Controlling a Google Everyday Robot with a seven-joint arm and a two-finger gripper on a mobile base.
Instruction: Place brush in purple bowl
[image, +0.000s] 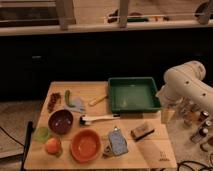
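Observation:
The brush (100, 119), with a long white handle and a small dark head, lies flat on the wooden table (150, 152), head towards the purple bowl (61, 121) just to its left. The bowl stands upright and holds nothing. My white arm (186, 85) comes in from the right; the gripper (166, 114) hangs at the table's right edge, beside the green tray, well to the right of the brush.
A green tray (133, 94) stands at the back right. An orange bowl (85, 145), a blue sponge (118, 141), a short wooden brush (142, 132), a peach-coloured fruit (52, 145), a green lid (42, 133) and small items at the back left (67, 100) lie around.

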